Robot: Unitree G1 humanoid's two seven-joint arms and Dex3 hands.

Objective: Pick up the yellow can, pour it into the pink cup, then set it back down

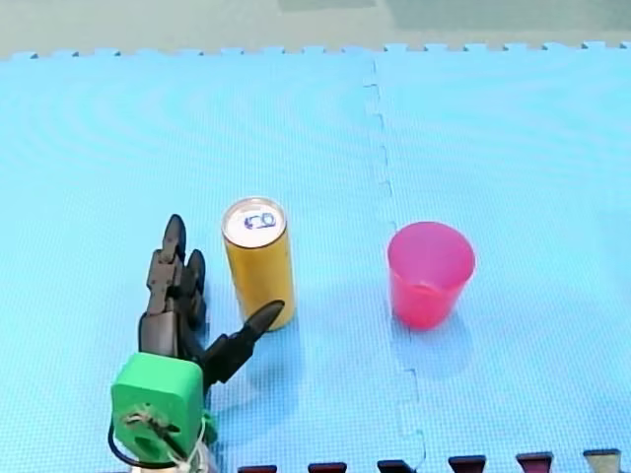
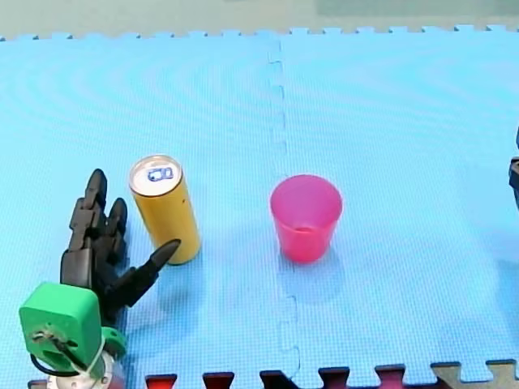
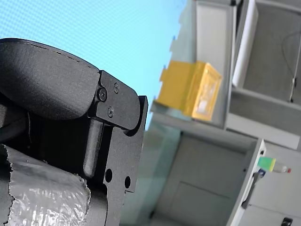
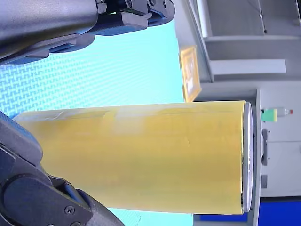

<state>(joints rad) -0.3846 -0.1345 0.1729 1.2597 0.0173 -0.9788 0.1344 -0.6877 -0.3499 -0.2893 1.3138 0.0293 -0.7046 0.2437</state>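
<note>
The blue foam mat covers your whole work surface, with a jigsaw seam running down it between the can and the cup.

Your left hand comes in at the near left corner, behind its green wrist block. It is wide open and has hold of nothing. Its two long fingers point away from you along the left side of the yellow can, with a strip of mat showing between them and the can. The thumb reaches across on the near side, and its tip is right at the can's lower wall; you cannot tell whether it touches. In the second wrist view the can lies between the finger parts on one side and the thumb on the other, and mat shows between the can and the fingers there too.

The yellow can stands upright on the mat, left of the seam, silver top up.

The pink cup stands upright, mouth up, right of the seam and well apart from the can.

The first wrist view shows a dark hand over the mat, with a yellow box on a shelf beyond; you cannot tell how far open that hand is.

A small dark piece pokes in at the right edge of the second head view; you cannot tell what it is.
</note>
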